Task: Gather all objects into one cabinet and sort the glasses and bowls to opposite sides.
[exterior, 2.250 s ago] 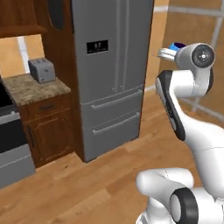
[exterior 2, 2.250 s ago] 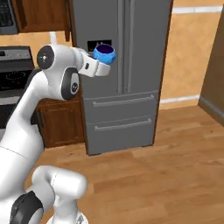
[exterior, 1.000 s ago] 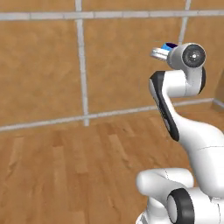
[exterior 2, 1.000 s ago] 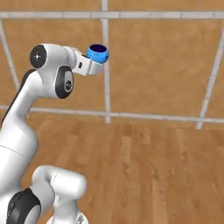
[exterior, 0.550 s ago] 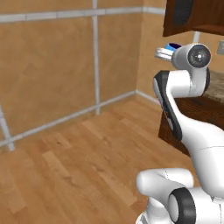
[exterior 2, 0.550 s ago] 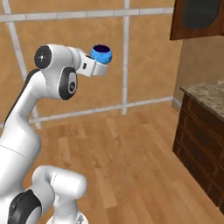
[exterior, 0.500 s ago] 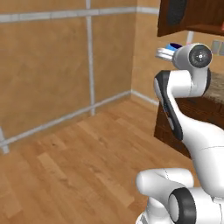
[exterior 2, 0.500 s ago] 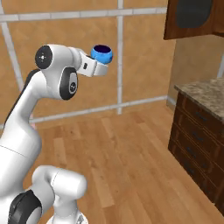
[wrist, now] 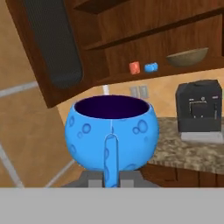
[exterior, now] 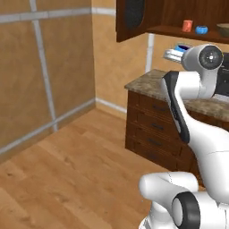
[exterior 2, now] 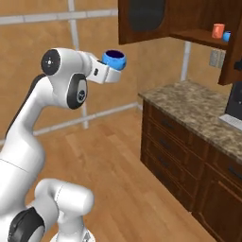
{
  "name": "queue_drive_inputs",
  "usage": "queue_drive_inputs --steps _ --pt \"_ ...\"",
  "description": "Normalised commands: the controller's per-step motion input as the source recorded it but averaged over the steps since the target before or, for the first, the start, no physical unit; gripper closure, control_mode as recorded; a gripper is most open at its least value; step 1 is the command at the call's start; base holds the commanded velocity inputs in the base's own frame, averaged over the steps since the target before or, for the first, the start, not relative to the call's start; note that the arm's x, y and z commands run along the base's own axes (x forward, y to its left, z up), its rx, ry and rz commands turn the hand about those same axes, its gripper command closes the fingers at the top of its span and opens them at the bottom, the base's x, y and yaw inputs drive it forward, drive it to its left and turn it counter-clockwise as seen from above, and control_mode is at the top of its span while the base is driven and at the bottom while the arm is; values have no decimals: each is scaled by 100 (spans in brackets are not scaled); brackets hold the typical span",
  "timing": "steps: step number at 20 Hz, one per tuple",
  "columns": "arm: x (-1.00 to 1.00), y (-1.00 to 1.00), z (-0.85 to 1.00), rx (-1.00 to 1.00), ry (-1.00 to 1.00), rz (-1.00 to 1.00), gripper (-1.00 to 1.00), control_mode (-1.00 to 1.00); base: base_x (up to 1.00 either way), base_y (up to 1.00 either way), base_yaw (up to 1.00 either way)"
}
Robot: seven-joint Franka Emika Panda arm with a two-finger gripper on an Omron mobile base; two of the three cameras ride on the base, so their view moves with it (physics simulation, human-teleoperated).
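Note:
My gripper (exterior 2: 111, 70) is shut on a squat bright-blue cup (exterior 2: 115, 59), held upright at shoulder height, left of the wall cabinet. In the hand view that cup (wrist: 111, 131) sits close in front, handle toward me. The dark reddish-brown cabinet (wrist: 144, 39) stands open, its mesh-panelled door (exterior 2: 142, 16) swung out. On its lower shelf stand an orange-red mug (wrist: 134, 68) and another small blue cup (wrist: 151, 67) side by side, with the wide brown bowl (wrist: 187, 57) further right. From the left base view I see the mug (exterior: 187, 25), the shelf cup (exterior: 201, 30) and the bowl (exterior: 223, 29).
Under the cabinet runs a speckled stone counter (exterior 2: 198, 111) on brown drawer units (exterior: 152, 129) with black handles. A black coffee machine (wrist: 197, 111) stands on the counter below the bowl. Wooden floor (exterior: 67, 179) and panelled walls lie to the left.
The base has turned, so the whole view swept from the fridge past a panelled wall to the cabinet corner. The blue cup has stayed in the shut gripper throughout.

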Motion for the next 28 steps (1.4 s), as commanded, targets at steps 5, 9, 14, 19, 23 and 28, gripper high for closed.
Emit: queue_drive_inputs --steps 5,9,14,19,23,28 --pt "0 0 0 0 0 0 100 100 100 5 -13" --pt "0 0 0 0 0 0 100 100 92 -17 -8" --pt "0 0 0 0 0 0 100 100 53 -87 -11" --pt "0 0 0 0 0 0 100 100 34 -36 -4" --pt "0 0 0 0 0 0 100 100 67 -1 -5" --pt "0 0 0 0 0 0 100 100 83 0 -9"
